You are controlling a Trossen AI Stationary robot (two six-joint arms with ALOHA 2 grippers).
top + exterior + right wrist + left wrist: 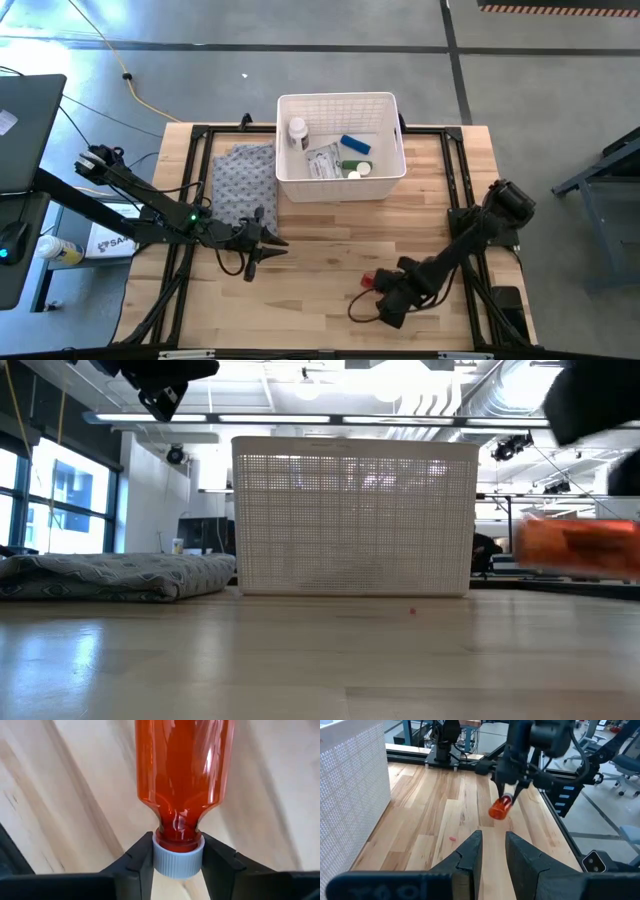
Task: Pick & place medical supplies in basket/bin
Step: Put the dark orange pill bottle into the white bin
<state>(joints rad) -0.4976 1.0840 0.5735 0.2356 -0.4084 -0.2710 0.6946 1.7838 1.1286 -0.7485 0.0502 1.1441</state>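
Gripped by its white cap in the right gripper's (177,857) jaws, the red-orange plastic bottle (182,775) is held for carrying to the white slotted plastic basket (340,180), while the left gripper's (492,852) jaws are kept narrowly parted, empty.

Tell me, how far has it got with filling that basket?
Mostly done, it seems. The basket already holds a white bottle, a blue block, a green tube and a packet. The right claw grips the red bottle by its cap; that must go in. The left claw waits, holding nothing. No other supplies show on the table.
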